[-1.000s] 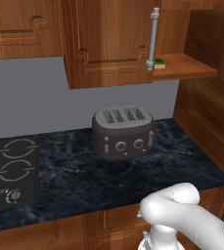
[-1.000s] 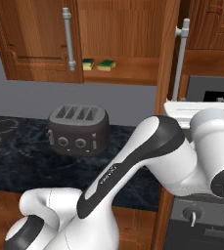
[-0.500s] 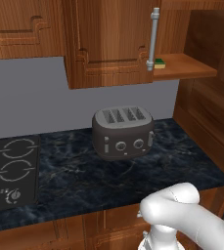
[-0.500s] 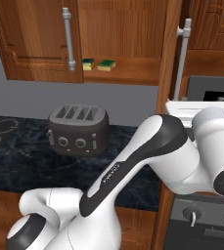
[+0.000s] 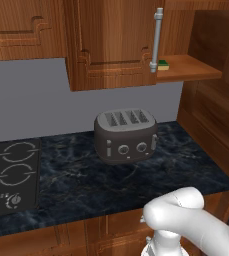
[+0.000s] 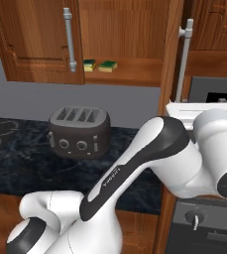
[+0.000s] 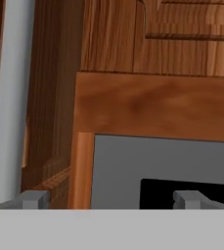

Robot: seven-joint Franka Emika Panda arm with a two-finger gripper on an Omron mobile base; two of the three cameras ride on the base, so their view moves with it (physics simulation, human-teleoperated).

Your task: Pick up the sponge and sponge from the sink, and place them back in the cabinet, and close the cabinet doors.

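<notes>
A: While the gripper (image 7: 111, 199) is standing with its jaws spread wide and holding nothing, what is it facing?

B: It is facing a wooden frame around a grey panel, with the silver bar handle (image 7: 10, 97) of a door running up the left of the hand view.

A: Where are the sponges (image 6: 98, 65) lying?

B: Both are resting side by side on the cabinet (image 6: 130, 74) shelf, above the toaster (image 6: 79, 131); the right door is hanging open.

A: How are they likely to handle?

B: Probably light, soft and compressible; pinching across the short sides is looking safest, though only the right door seems left.
</notes>
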